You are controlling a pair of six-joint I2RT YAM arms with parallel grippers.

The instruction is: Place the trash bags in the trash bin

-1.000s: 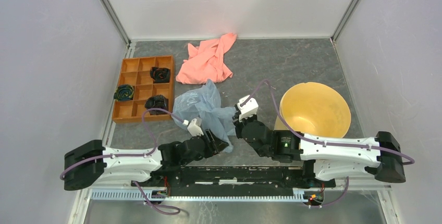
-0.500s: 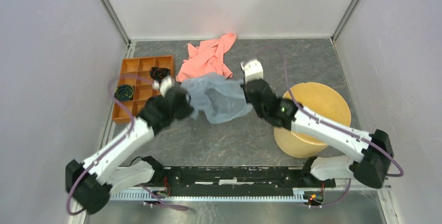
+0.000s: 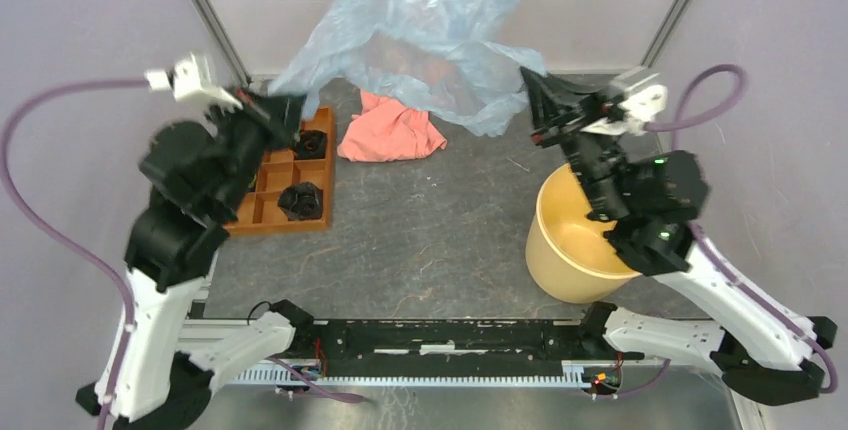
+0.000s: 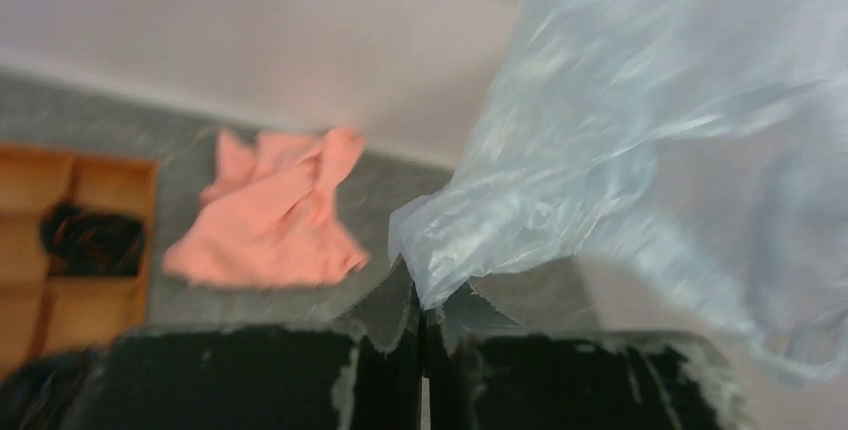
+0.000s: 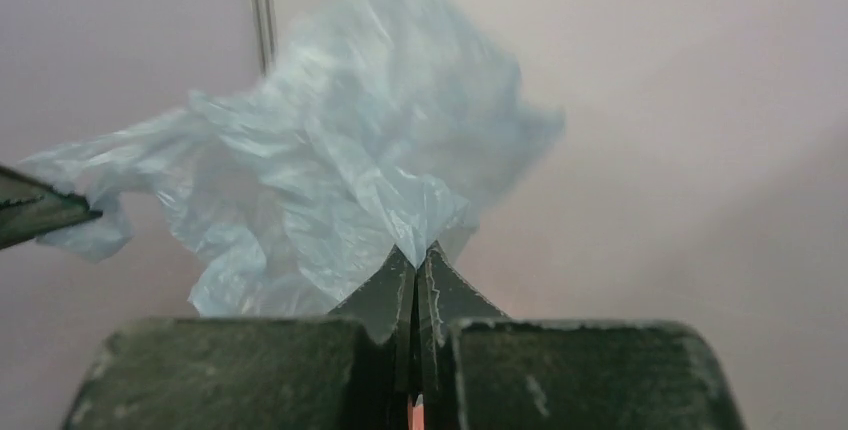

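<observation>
Pinches one edge of the trash bag (image 4: 640,150) in the left gripper (image 4: 420,302), jaws pressed tight together on the thin film, at the upper left of the overhead view. Pinches the opposite edge in the right gripper (image 5: 413,268), jaws likewise closed on the film, at the upper right of that view. Holds the bag stretched between the two, raised high off the table (image 3: 440,220), billowing across the top centre of the overhead frame and veiling the far part of the salmon-pink cloth (image 3: 390,135) lying below. Leaves the trash bin (image 3: 560,275) standing at the lower right of the frame, upright, mouth open, partly hidden under the right arm, with the bag well apart from it, up and to the left.

Looks like the carrying step: bag lifted and spread, not yet above the bin. Calls next for swinging both grippers toward the lower right until the film hangs over the bin's mouth. Calls also for drawing them closer together so the wide sheet narrows enough to pass inside the rim, then for lowering before letting go. Needs the left arm to travel clear of the orange tray (image 3: 265,227) at the left. Needs a slow descent too, since so light a film may well drift or drape over the rim.
</observation>
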